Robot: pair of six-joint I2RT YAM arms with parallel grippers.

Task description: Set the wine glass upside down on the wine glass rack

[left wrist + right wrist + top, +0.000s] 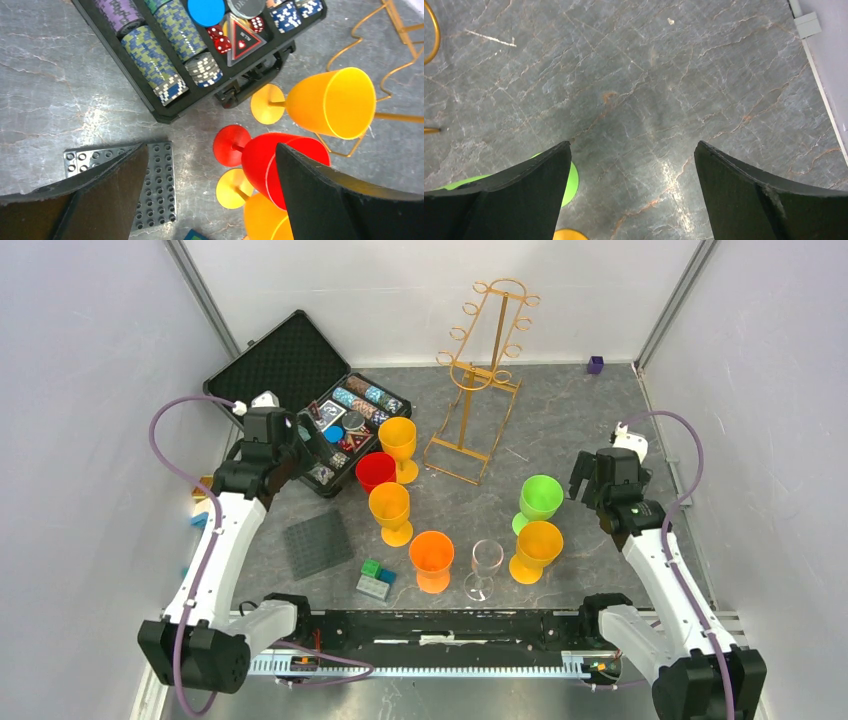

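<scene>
Top external view: the clear wine glass stands upright on the table, near the front edge, between an orange goblet and a yellow-orange goblet. It is free, no jaws touch it. The gold wire wine glass rack stands upright at the far middle of the table, well apart from the glass. The left arm holds its jaws above the open poker chip case, near a red goblet. The right arm holds its jaws just beside a green goblet.

Left wrist view: the two dark fingers are wide apart and hold nothing. Under them are the red goblet, partly hidden by one finger, a yellow goblet, a grey studded plate and the case with chips and dice. Some gold wire of the rack shows at the top right.

Right wrist view: the fingers are also wide apart, with only bare grey table between them. A piece of the green goblet shows beside the left finger.
</scene>
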